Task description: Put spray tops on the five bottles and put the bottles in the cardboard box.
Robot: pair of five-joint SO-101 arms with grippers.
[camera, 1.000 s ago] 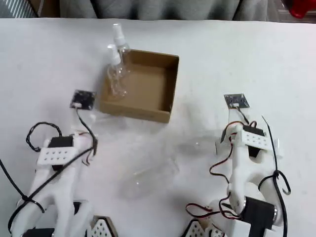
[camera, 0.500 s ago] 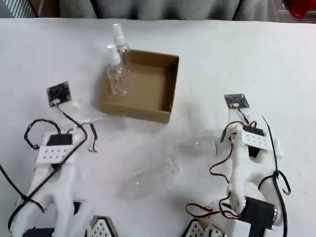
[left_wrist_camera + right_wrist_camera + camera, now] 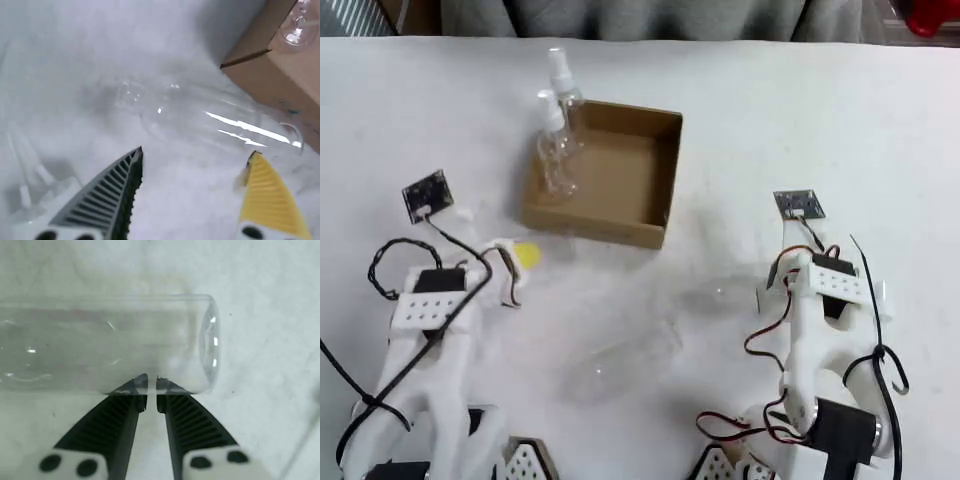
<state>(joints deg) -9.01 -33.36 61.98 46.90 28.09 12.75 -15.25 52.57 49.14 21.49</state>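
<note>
Clear plastic bottle (image 3: 210,117) lies sideways on white table (image 3: 820,120), just beside brown cardboard box (image 3: 650,225), left of centre. Left pincer (image 3: 195,155) released, just short of it. Risk: slick round body rolls away on closing. Right pincer (image 3: 151,382) clenched, empty.

1. The box (image 3: 605,175) is open on top. Most of its floor is bare, leaving room to come down on its right and near sides.
2. Two capped bottles (image 3: 558,140) stand in its far left corner and block that corner.
3. A lying bottle (image 3: 210,117) rests just beside the box's near left wall, with little gap between them.
4. Nearer than the box, a middle bottle (image 3: 630,360) and a right bottle (image 3: 100,340) lie across the desk (image 3: 820,120).
5. Right of the box and beyond it, the desk is open.
</note>
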